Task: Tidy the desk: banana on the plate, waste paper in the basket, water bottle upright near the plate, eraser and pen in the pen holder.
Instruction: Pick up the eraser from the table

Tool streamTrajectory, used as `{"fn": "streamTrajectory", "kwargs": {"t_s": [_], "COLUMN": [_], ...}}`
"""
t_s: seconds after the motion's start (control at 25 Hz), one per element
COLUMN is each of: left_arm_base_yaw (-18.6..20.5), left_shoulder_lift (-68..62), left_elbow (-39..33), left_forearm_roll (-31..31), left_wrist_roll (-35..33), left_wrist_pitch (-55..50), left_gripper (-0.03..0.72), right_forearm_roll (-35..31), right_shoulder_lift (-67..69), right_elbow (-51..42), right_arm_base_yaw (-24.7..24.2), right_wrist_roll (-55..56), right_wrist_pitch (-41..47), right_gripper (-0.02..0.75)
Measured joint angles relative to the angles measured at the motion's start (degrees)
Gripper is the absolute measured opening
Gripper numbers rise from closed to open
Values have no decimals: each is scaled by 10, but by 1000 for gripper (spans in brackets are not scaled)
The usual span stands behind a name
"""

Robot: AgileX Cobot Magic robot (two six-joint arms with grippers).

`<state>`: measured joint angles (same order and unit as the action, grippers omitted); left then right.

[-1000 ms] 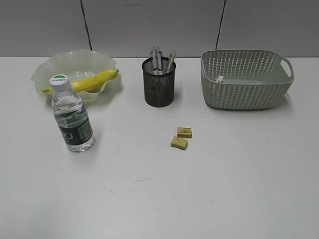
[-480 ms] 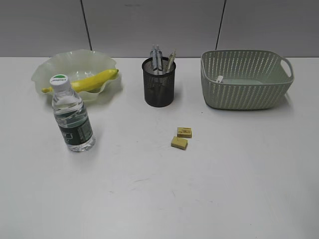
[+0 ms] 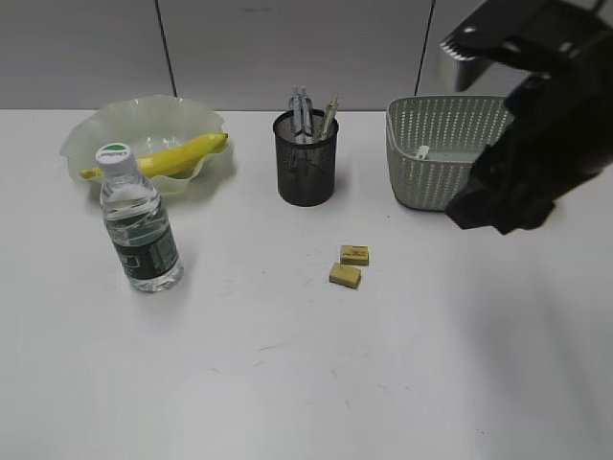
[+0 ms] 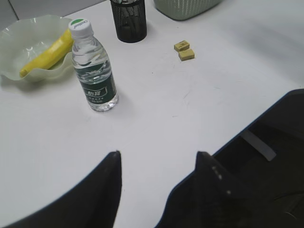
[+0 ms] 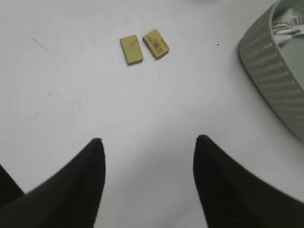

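**Two erasers loose on the desk, both grippers empty**

The banana (image 3: 158,158) lies in the plate (image 3: 91,129); the water bottle (image 3: 139,222) stands upright just in front. Pens (image 3: 305,113) stick out of the pen holder (image 3: 306,163). Waste paper (image 3: 422,151) shows inside the basket (image 3: 431,172). Two yellow erasers (image 3: 350,265) lie side by side on the desk (image 3: 287,383). The right gripper (image 5: 148,142) hangs above the desk near them, jaws apart, holding nothing. The left gripper (image 4: 158,159) is likewise spread and empty.
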<state>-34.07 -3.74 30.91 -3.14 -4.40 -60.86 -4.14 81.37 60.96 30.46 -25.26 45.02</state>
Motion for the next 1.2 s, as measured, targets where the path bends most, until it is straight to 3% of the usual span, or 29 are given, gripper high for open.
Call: {"fn": "streamTrajectory", "kwargs": {"t_s": [0.32,0.68,1.2], "left_arm_base_yaw": [0,0,0], "left_shoulder_lift": [28,40,41], "left_elbow": [0,0,0], "left_forearm_roll": [1,1,1], "left_wrist_roll": [0,0,0], "left_wrist_pitch": [1,1,0], "left_gripper": [372,367,367], "right_forearm_roll": [3,4,5], "right_shoulder_lift": [221,358,462], "right_elbow": [156,221,294], "right_arm_base_yaw": [0,0,0], "right_wrist_roll": [-102,-188,-205], "right_wrist_pitch": [21,26,-3], "right_gripper": [393,391,390]}}
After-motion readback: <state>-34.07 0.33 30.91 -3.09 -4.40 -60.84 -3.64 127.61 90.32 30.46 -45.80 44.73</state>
